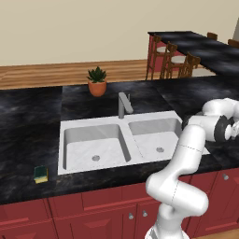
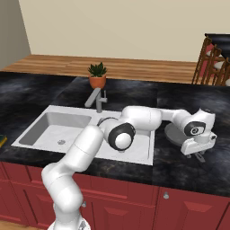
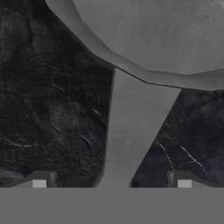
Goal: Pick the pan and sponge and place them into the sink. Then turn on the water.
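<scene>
The dark grey pan (image 3: 148, 30) lies on the black counter right of the sink (image 2: 134, 155); its rim (image 2: 173, 133) shows behind my hand. Its flat handle (image 3: 131, 127) runs down between my two fingertips. My gripper (image 3: 111, 181) hangs just above that handle, open, one tip on each side with wide gaps, and it also shows low over the counter (image 2: 200, 155). The green and yellow sponge (image 1: 41, 173) rests on the counter left of the sink (image 1: 70, 126), near the front edge, far from the gripper. Both white basins hold nothing.
A grey faucet (image 1: 123, 105) stands behind the sink's middle divider. A potted plant (image 1: 97, 81) sits on the counter behind it. Wooden stools (image 1: 172, 58) line a dark bar at the far right. My arm stretches across the right basin.
</scene>
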